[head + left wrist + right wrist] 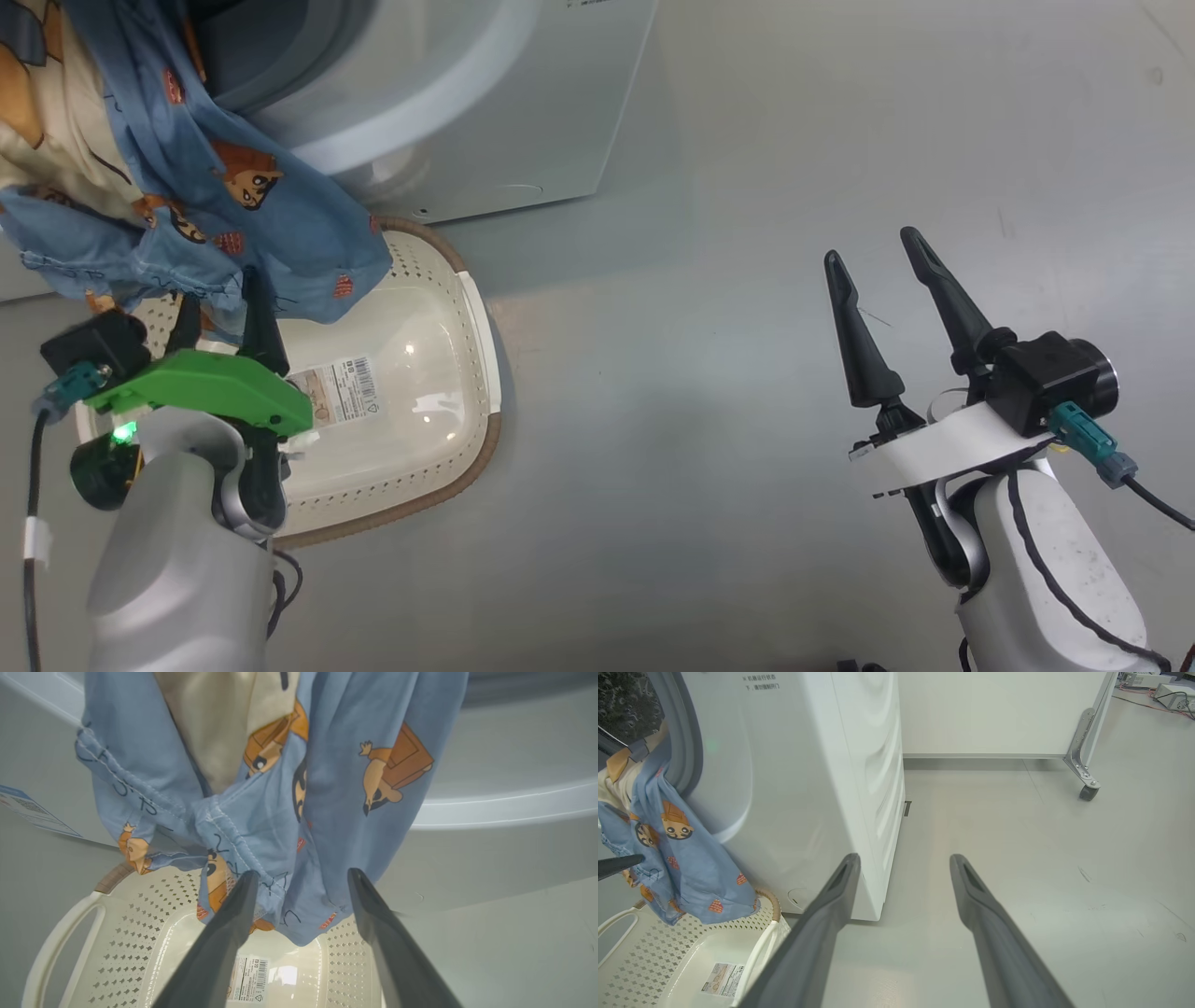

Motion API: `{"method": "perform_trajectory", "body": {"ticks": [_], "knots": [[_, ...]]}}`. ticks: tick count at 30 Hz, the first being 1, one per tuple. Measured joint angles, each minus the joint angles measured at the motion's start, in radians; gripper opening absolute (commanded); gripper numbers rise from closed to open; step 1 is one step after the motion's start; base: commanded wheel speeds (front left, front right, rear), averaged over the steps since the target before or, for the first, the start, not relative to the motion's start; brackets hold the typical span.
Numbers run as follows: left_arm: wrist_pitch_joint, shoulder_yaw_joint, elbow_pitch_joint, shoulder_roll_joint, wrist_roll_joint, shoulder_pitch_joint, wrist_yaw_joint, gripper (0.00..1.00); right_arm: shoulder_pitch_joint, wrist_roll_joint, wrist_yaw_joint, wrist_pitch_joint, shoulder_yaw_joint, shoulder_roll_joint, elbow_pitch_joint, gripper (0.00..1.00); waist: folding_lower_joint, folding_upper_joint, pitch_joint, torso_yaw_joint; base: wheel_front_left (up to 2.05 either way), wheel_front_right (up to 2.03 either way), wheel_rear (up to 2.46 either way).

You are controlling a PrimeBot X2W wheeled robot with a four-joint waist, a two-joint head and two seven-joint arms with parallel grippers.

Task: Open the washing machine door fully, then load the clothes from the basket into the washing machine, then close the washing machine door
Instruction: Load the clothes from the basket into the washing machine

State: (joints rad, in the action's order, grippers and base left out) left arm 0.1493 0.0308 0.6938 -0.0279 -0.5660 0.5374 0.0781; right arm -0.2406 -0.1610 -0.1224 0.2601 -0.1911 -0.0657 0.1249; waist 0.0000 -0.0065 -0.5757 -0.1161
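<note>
Light blue printed clothes point(280, 233) with a cream piece hang out of the washing machine point(523, 121) opening, down over the basket point(485, 448). The basket's base is bare with its barcode sticker showing. My left gripper point(219, 294) stands open just under the cloth; in the left wrist view the clothes point(327, 812) hang with their hem between the spread fingers of the left gripper point(302, 873), above the basket point(70, 933). My right gripper point(878, 261) is open and holds nothing over bare floor to the right. The washing machine door is out of view.
In the right wrist view my right gripper point(904, 858) points past the washing machine's point(808, 788) front corner, with the clothes point(691, 872) and basket point(770, 900) at left. A white panel on a caster wheel point(1087, 791) stands behind. Grey floor point(747, 373) spreads to the right.
</note>
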Motion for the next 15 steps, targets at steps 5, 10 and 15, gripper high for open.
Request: {"method": "perform_trajectory", "body": {"ticks": [5, 10, 15], "knots": [[0.0, -0.013, 0.028, 0.0, 0.0, 0.056, -0.009, 1.0, -0.019, 0.006, 0.0, 0.0, -0.01, -0.002, -0.005, 1.0, 0.0, 0.0, -0.033, -0.008, 0.0, 0.0, 0.0], [0.011, -0.041, 0.065, -0.018, 0.0, 0.103, -0.038, 1.0, -0.02, 0.006, 0.0, 0.0, -0.005, -0.009, -0.007, 1.0, 0.0, 0.0, -0.062, -0.016, 0.0, 0.0, 0.0], [0.021, -0.064, 0.1, -0.029, -0.001, 0.136, -0.054, 1.0, -0.02, 0.014, 0.0, 0.0, -0.002, -0.013, -0.009, 1.0, 0.0, 0.0, -0.084, -0.018, 0.0, 0.0, 0.0]]}}
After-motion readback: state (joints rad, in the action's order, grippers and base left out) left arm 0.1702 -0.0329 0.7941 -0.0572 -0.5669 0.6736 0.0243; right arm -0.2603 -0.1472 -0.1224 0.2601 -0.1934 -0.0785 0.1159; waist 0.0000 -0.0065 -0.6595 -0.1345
